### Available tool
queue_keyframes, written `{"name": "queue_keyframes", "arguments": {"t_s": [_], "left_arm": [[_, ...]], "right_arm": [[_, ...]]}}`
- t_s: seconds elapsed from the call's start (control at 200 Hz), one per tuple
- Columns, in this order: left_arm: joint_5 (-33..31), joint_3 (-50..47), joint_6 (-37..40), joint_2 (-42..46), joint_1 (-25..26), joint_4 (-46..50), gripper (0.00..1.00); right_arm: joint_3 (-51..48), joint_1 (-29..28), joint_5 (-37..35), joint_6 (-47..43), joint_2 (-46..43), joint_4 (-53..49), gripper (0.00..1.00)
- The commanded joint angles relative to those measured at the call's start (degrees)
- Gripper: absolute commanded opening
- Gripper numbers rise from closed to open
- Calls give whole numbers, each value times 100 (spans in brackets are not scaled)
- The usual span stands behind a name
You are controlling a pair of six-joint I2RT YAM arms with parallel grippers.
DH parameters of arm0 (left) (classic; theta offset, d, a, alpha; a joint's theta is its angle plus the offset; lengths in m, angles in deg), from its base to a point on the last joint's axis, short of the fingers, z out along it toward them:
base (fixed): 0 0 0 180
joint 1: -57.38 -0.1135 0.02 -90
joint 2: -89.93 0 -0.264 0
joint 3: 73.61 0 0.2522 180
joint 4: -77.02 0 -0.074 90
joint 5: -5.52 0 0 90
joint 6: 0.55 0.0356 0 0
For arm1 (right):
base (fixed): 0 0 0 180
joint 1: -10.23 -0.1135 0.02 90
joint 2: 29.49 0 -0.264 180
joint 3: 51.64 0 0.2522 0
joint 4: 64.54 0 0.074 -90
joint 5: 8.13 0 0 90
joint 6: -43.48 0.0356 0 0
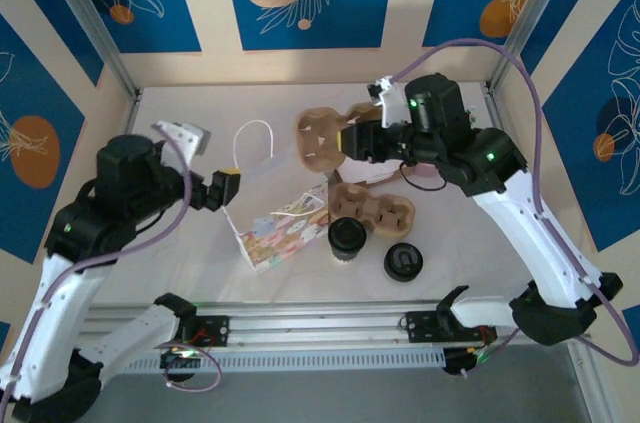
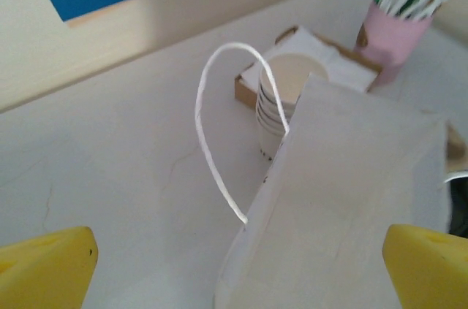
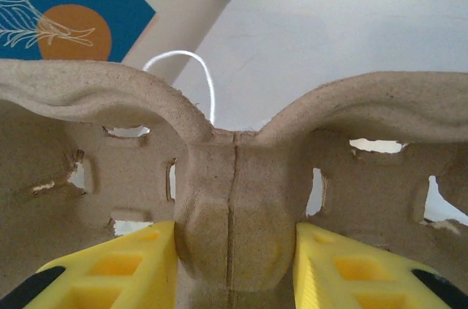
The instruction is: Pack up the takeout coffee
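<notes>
White shells and black joint housings are covering the left arm [image 1: 50, 313] and right arm [image 1: 525, 233], lilac cables [image 1: 535, 93] are looping off both, green lights [image 1: 413, 102] are glowing, and the left gripper [image 2: 238, 269] and right gripper [image 3: 234, 272] are showing yellow fingers [image 3: 124, 265].

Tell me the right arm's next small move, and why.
Probably carry the carrier left, over the paper bag: the right tool clamps its centre ridge, and the coffee stands on the table, not in a carrier.

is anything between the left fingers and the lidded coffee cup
Yes. The paper bag lies between the open left fingers and the takeout coffee, which stands by the bag's right end. The right fingers are closed on a pulp cup carrier.
</notes>
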Motion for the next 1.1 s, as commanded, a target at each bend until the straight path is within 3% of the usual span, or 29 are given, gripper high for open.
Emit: {"name": "queue_keyframes", "arguments": {"t_s": [0.0,0.125,0.245,0.525,1.095], "left_arm": [[-121,-240,-1269,263,-42,69,100],[18,-627,-2423,563,-42,252,93],[196,-1057,-2924,936,-42,193,83],[-371,-1234,-2992,1100,-42,699,73],[-558,-1541,-2820,1166,-42,621,74]], "right_arm": [[409,-263,361,90,267,253,42],[618,-522,762,263,581,447,42],[920,-742,1038,368,942,423,42],[1374,-1018,1280,421,1621,-132,42],[1671,-1193,1596,461,2352,-376,42]]}}
